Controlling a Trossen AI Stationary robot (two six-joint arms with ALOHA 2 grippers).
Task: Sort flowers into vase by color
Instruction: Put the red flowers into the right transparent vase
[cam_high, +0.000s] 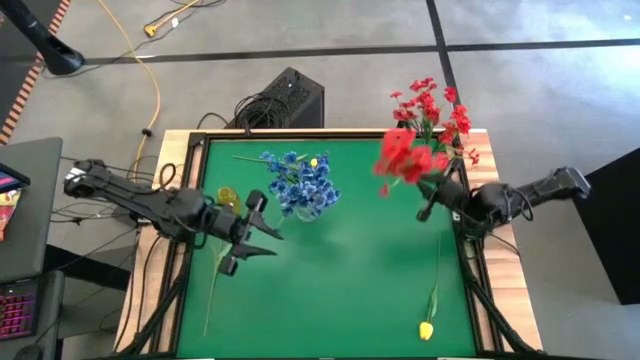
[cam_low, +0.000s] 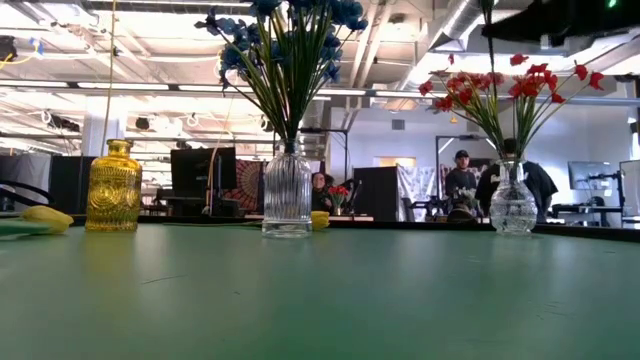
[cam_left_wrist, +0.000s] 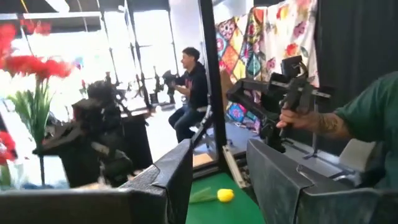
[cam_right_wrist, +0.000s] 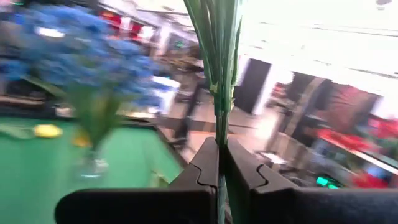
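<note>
A yellow flower (cam_high: 427, 328) lies near on the tabletop (cam_high: 350, 270). The right hand (cam_high: 428, 208) grips a red sprig (cam_high: 402, 160) beside its vase (cam_low: 513, 205); misaimed stems could topple it. The left hand (cam_high: 262, 240) hangs open.

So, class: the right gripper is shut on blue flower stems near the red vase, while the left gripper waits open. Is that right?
Not quite. The right gripper is shut on red flowers, not blue, as the high view shows. The blue flowers already stand in their own vase. The rest holds: the left gripper waits open.
</note>
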